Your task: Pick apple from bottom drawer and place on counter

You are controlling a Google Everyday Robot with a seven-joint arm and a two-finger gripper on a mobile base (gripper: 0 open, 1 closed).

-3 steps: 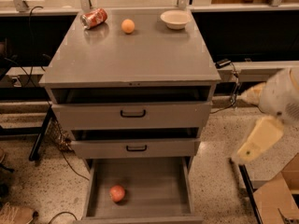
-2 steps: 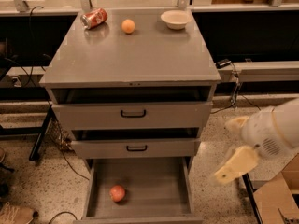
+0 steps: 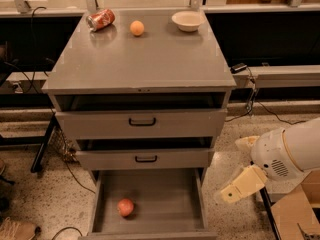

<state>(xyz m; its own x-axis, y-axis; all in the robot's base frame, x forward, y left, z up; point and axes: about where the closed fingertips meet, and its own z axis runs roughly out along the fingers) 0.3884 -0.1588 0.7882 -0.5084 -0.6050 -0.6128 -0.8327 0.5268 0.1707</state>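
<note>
Arm has come down and swung left toward the cabinet since the earlier frames; apple and countertop items haven't shifted. Gripper point(image 3: 240, 185) is now at 4 o'clock in frame, at about countertop height, just right of the bottom drawer point(image 3: 165, 191) and outside it, touching nothing visible. It is fully open.

Bottom drawer is pulled well out. Apple point(image 3: 125, 207) lies on the drawer floor at 7 o'clock, near the left wall and front edge, well apart from the gripper.

Top drawer point(image 3: 141, 122) and middle drawer point(image 3: 145, 159) each show a dark gap above the front panel.

On the counter point(image 3: 145, 59), along the back edge: soda can point(image 3: 100, 20) on its side at 11 o'clock, orange fruit point(image 3: 137, 28) at 12, bowl point(image 3: 187, 20) upright at 1. Cardboard box point(image 3: 295, 219) on the floor at 5 o'clock in frame.
</note>
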